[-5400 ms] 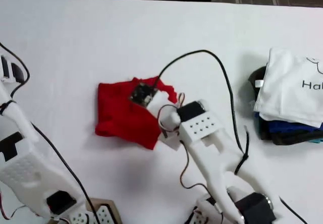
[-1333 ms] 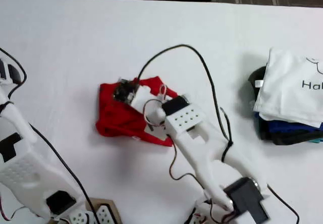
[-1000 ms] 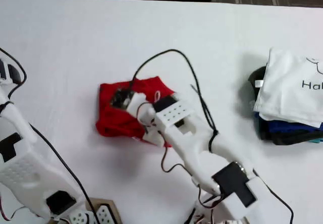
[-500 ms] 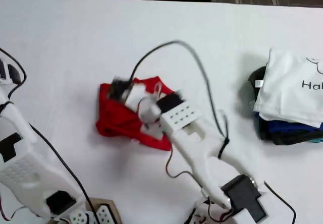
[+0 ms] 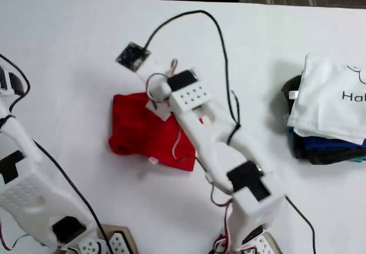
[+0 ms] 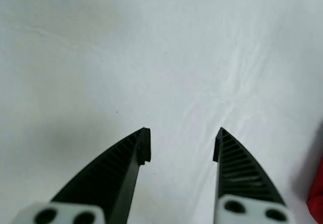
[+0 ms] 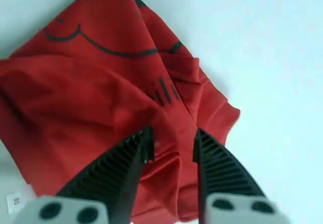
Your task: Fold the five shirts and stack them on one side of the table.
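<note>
The red shirt (image 7: 96, 77) lies crumpled on the bench (image 5: 74, 42), apart from the folded stack (image 5: 329, 108) at one edge; the right arm's jaws hover over its bunched edge, slightly parted, empty, likely to pinch a fold. The left arm's jaws gape empty over bare bench.

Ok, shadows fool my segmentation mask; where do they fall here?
High view: soft shadow on the table beside the red shirt and the arm. Left wrist view: dim patch on the table beside the left gripper. Right wrist view: the red shirt's folds shade themselves.
</note>
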Controlling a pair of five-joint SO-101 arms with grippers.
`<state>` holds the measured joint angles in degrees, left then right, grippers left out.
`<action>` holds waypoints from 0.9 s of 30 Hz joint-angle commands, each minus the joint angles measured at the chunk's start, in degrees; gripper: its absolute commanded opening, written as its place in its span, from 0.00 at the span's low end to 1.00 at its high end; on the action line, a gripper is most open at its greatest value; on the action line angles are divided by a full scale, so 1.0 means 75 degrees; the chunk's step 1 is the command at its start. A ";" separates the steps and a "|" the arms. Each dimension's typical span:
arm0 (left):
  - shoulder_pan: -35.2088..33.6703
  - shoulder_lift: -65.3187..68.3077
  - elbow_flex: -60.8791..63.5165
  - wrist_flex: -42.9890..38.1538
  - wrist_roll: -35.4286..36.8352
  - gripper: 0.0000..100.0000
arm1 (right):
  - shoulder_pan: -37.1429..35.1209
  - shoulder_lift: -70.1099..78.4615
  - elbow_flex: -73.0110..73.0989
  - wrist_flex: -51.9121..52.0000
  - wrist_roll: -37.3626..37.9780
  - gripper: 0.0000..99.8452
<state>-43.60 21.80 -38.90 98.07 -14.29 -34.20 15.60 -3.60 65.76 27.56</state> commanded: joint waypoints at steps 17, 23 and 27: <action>-0.0047 -0.0047 -0.0018 -0.0094 0.0000 0.23 | -0.0123 0.1026 -0.1102 0.0604 0.0000 0.03; -0.0059 -0.0047 -0.0018 -0.0094 0.0000 0.23 | -0.0123 0.0627 -0.1102 0.1061 0.0012 0.02; -0.0059 -0.0047 -0.0018 -0.0094 0.0000 0.23 | -0.0123 -0.0158 -0.0996 0.1495 0.0012 0.02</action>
<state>-43.60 21.80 -38.90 98.07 -14.29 -34.55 21.85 -9.32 74.73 27.56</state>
